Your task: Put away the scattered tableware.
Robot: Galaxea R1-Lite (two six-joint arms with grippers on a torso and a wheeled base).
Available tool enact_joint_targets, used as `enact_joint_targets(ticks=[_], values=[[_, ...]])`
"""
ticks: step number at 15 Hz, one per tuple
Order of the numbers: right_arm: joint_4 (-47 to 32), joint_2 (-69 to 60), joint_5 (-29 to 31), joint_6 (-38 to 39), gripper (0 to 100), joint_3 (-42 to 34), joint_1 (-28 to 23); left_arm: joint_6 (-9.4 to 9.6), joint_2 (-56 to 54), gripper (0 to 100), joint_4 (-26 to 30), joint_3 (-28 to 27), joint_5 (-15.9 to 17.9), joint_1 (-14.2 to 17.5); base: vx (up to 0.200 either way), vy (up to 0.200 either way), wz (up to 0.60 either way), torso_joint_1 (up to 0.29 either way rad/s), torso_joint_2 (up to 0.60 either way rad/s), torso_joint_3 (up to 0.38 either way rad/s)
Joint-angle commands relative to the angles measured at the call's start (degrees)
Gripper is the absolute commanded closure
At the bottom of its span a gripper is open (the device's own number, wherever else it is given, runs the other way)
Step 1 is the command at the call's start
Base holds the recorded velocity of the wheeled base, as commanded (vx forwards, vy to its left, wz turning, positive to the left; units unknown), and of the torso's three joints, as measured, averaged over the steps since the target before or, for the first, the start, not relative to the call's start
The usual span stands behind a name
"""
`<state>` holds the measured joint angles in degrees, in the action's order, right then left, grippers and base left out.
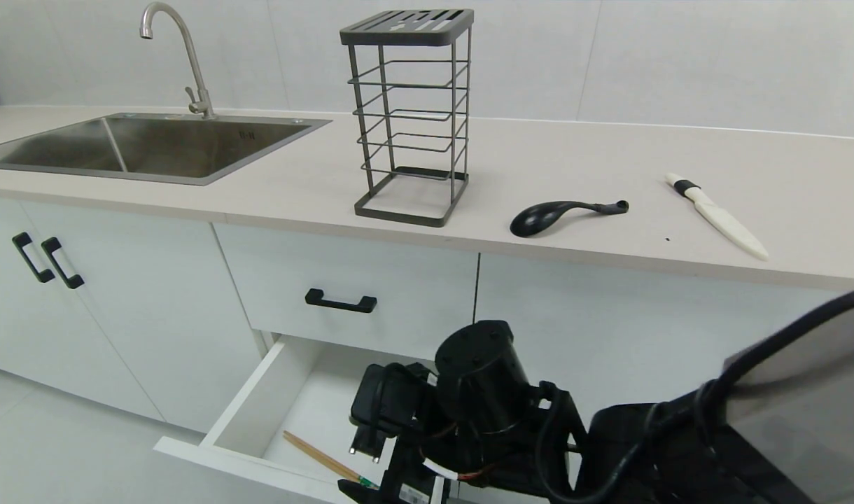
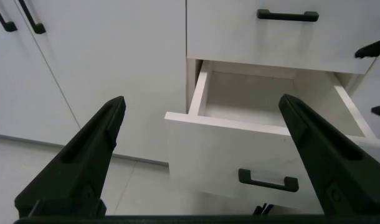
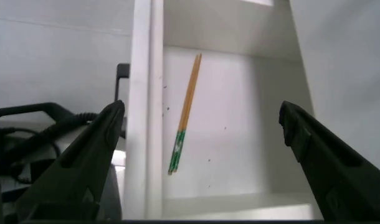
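Note:
A black spoon (image 1: pixel 539 218) and a white knife (image 1: pixel 717 217) lie on the countertop to the right of the wire knife rack (image 1: pixel 409 119). Below the counter a white drawer (image 1: pixel 252 399) stands pulled out. A pair of wooden chopsticks (image 1: pixel 322 458) with green tips lies on its floor. My right gripper (image 3: pixel 201 111) hangs open above the drawer (image 3: pixel 146 93), over the chopsticks (image 3: pixel 185 115), holding nothing. My left gripper (image 2: pixel 201 102) is open and empty, low in front of the drawer's front panel (image 2: pixel 240 149).
A steel sink (image 1: pixel 154 143) with a tall faucet (image 1: pixel 182 56) sits at the counter's left end. Shut cabinet doors with black handles (image 1: pixel 49 260) are left of the drawer. A shut drawer with a black handle (image 1: pixel 340 302) is directly above the open one.

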<state>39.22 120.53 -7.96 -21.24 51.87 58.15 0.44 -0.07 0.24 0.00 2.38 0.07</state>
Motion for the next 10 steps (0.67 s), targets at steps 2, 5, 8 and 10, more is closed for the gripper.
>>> enact_joint_targets(ticks=[2, 5, 8, 10], values=[[9.30, -3.11, 0.23, 1.28, 0, -9.33, 0.03, 0.00, 0.07, 0, 0.02, 0.00, 0.00, 0.01, 0.000, 0.000, 0.00, 0.000, 0.00, 0.000], [11.85, -2.75, 0.40, 1.64, 0, -10.83, -0.05, 0.00, 0.07, 0, 0.02, 0.00, 0.00, 0.01, 0.000, 0.000, 0.00, 0.000, 0.00, 0.000], [11.85, -1.52, 4.09, 3.04, 0, -11.09, 0.21, 0.00, 0.07, 0, 0.02, 0.00, 0.00, 0.01, 0.000, 0.000, 0.00, 0.019, 0.00, -0.009], [11.85, -1.09, 4.18, 3.57, 0, -11.09, 0.21, 0.00, 0.07, 0, 0.02, 0.00, 0.00, 0.01, 0.000, 0.000, 0.00, 0.171, -0.18, -0.066]])
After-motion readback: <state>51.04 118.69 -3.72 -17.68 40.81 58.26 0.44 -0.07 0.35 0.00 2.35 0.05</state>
